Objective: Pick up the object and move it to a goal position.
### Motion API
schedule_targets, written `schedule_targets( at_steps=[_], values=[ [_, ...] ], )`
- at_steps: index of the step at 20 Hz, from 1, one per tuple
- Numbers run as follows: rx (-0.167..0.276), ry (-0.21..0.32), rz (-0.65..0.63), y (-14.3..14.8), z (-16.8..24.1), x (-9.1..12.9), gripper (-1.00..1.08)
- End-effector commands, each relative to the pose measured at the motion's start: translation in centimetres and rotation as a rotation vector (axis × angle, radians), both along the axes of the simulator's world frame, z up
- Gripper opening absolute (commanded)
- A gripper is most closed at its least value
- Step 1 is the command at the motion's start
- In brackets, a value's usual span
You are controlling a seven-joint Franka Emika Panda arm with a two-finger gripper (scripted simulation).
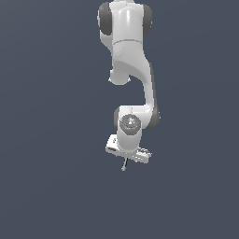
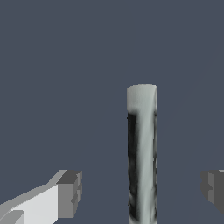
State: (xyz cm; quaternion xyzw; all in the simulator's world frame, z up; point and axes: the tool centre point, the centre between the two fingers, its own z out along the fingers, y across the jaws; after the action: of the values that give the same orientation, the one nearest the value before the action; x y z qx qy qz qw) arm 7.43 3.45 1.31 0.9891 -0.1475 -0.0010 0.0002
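Observation:
The object [image 2: 142,153] is a thin grey rod with a dark streak along one side. In the wrist view it sits between my two fingers, with a gap on each side, closer to the finger [image 2: 214,186] than to the other finger [image 2: 70,192]. My gripper [image 2: 140,189] is open and touches nothing. In the exterior view the object [image 1: 124,164] pokes out as a tiny sliver just below the white hand, and my gripper [image 1: 127,158] is right over it, with the fingers hidden under the hand.
The white arm [image 1: 133,70] reaches in from the top of the exterior view. A flat dark grey floor [image 1: 56,177] lies all around. No goal marker shows.

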Motion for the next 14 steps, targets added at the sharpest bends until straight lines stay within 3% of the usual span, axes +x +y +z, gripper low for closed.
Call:
schedule_targets(
  at_steps=[1,3,4,14],
  values=[
    [0.0,-0.002,0.0,0.02,-0.37,0.12,1.0],
    [0.0,-0.002,0.0,0.02,-0.34,0.18,1.0],
    [0.0,-0.002,0.0,0.02,-0.34,0.18,-1.0],
    [0.0,-0.002,0.0,0.02,-0.33,0.17,-1.0]
  ],
)
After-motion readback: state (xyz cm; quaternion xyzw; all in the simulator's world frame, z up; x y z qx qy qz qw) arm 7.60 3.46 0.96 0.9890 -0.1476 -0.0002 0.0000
